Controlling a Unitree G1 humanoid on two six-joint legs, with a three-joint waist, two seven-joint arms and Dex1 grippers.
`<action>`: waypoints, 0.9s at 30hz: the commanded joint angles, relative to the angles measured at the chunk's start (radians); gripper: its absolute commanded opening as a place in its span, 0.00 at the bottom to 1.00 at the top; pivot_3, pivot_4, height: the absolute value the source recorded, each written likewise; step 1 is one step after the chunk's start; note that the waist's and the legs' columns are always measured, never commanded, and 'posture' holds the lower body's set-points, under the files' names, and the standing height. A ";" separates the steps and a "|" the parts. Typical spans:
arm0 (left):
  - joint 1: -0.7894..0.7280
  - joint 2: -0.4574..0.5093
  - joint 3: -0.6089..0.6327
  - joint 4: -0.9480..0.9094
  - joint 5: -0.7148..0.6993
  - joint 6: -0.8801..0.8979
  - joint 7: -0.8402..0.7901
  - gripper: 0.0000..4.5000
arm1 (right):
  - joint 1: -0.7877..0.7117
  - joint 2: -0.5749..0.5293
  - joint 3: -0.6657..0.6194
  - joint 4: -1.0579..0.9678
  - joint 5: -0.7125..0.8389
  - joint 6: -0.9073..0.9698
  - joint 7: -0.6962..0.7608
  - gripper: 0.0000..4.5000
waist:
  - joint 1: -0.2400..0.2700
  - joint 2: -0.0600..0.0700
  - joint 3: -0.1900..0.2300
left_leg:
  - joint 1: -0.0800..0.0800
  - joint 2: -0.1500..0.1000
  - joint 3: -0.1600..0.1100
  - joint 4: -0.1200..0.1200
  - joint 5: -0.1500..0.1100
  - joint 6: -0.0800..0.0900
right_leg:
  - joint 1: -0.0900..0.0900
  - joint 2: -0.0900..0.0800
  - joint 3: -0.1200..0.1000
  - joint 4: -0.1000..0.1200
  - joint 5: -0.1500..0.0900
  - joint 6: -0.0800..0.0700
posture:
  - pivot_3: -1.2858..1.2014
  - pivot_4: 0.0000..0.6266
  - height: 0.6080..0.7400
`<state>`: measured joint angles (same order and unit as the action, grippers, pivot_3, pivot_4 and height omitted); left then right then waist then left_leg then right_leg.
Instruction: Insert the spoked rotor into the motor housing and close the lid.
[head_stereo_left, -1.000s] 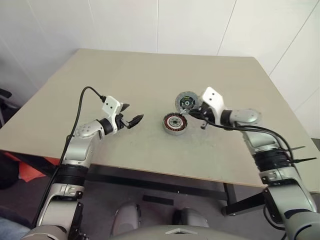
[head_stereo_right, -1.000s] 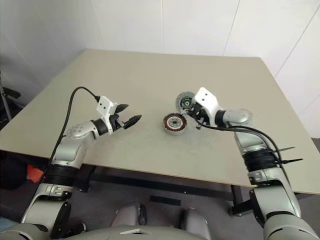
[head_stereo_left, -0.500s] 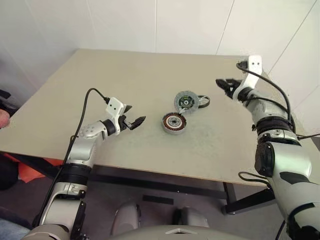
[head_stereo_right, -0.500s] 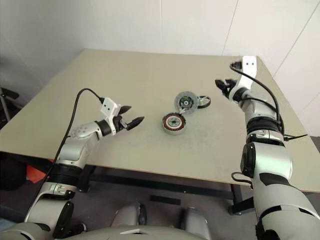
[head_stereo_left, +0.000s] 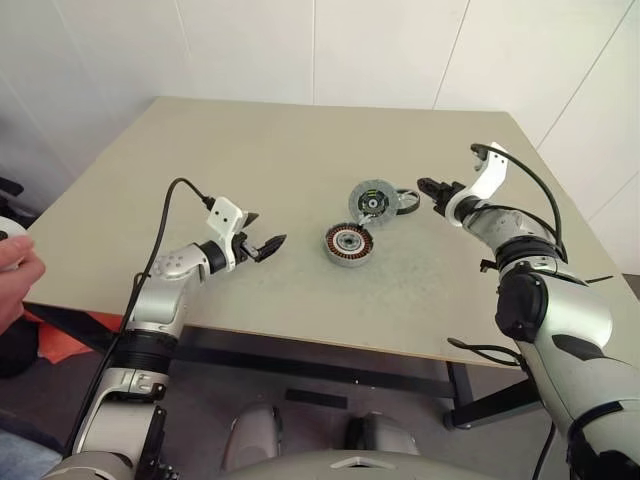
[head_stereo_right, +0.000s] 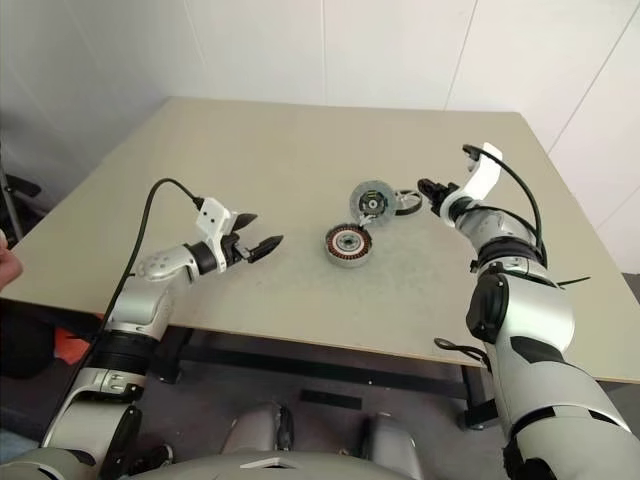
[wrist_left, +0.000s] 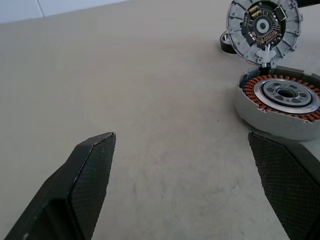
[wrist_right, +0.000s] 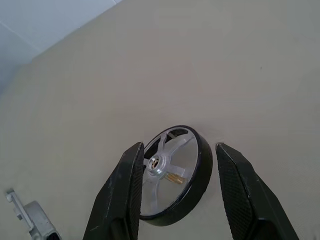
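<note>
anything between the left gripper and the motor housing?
No. Bare table between the left gripper and the motor housing; clearest in the left wrist view.

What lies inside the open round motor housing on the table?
Inside the motor housing sits a ring of copper windings around a silver centre with a dark hole. The spoked rotor is not in it; the floor beneath the windings is covered.

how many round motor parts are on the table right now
3. The motor housing lies mid-table, the lid stands raised at its far rim, and the spoked rotor lies just right of the lid.
</note>
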<state>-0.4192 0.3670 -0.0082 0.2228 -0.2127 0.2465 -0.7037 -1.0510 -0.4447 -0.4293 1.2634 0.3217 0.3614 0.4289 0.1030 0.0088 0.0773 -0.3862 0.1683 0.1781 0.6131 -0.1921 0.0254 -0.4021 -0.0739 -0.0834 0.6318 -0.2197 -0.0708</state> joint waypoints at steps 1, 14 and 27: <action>-0.003 0.013 0.001 -0.043 0.004 -0.010 -0.001 1.00 | 0.010 0.019 -0.017 -0.010 0.017 0.000 -0.031 0.57 | 0.000 0.000 0.000 | 0.000 0.000 0.000 0.000 0.000 0.000 | 0.000 0.000 0.000 0.000 0.000 0.000 | 0.52 0.00 1.00; 0.008 0.025 -0.014 -0.054 0.035 -0.025 -0.006 1.00 | 0.034 0.040 -0.044 0.004 0.033 -0.023 -0.067 0.57 | 0.000 0.000 0.000 | 0.000 0.000 0.000 0.000 0.000 -0.001 | 0.000 0.000 0.000 0.001 0.000 0.000 | 0.52 0.00 1.00; 0.007 0.028 -0.018 -0.048 0.041 -0.034 -0.005 1.00 | 0.030 0.041 -0.032 0.000 0.015 -0.032 -0.059 0.00 | -0.002 0.000 0.000 | 0.000 0.000 0.000 0.000 0.000 -0.001 | 0.000 0.000 0.000 0.001 0.000 0.000 | 0.52 0.00 1.00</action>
<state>-0.3982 0.3869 -0.0305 0.1996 -0.1742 0.2362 -0.7113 -1.0053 -0.4009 -0.4594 1.2825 0.3351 0.3473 0.3670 0.1005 0.0089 0.0774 -0.3858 0.1683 0.1782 0.6130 -0.1918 0.0247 -0.4025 -0.0739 -0.0833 0.6330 -0.2198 -0.0708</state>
